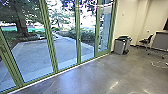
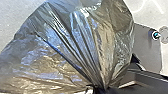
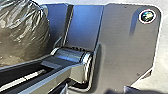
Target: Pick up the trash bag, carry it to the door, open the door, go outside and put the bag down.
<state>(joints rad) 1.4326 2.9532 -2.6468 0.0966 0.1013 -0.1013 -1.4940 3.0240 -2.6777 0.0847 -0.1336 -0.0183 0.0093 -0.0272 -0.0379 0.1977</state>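
"Start at your left. What have you got?"

"My left claw [image 2: 100,88] is clamped on the gathered neck of the trash bag [image 2: 82,42]. The pleats run tight into my grip, so I count the picking up as done."

"Where is the bag, exactly?"

"In front of me, close by the dark plate [image 3: 125,50] of my base. I can't tell whether it brushes the floor."

"Are you outside?"

"No. On my left I see a tree [image 1: 22,26] and then the paved yard [image 1: 35,55], both through tall glass panels [image 1: 66,45] in green frames. I'm indoors, on the shiny floor [image 1: 95,77]. I'd say I'm in the carrying part."

"Is the door open?"

"I can't make out which panel is the door, and I see no gap to pass through. I take opening it, going out and putting my load down as all left to do."

"And farther right?"

"Grey bins [image 1: 120,46] near the pale wall [image 1: 127,22], then a chair [image 1: 147,41], then a grey board on a wheeled stand [image 1: 161,41]. I judge none of them matters to this job."

"What about your right claw [image 3: 96,91]?"

"Apart or together, I can't tell. I wouldn't claim it helps with the load: the hold I'm sure of is the left one."
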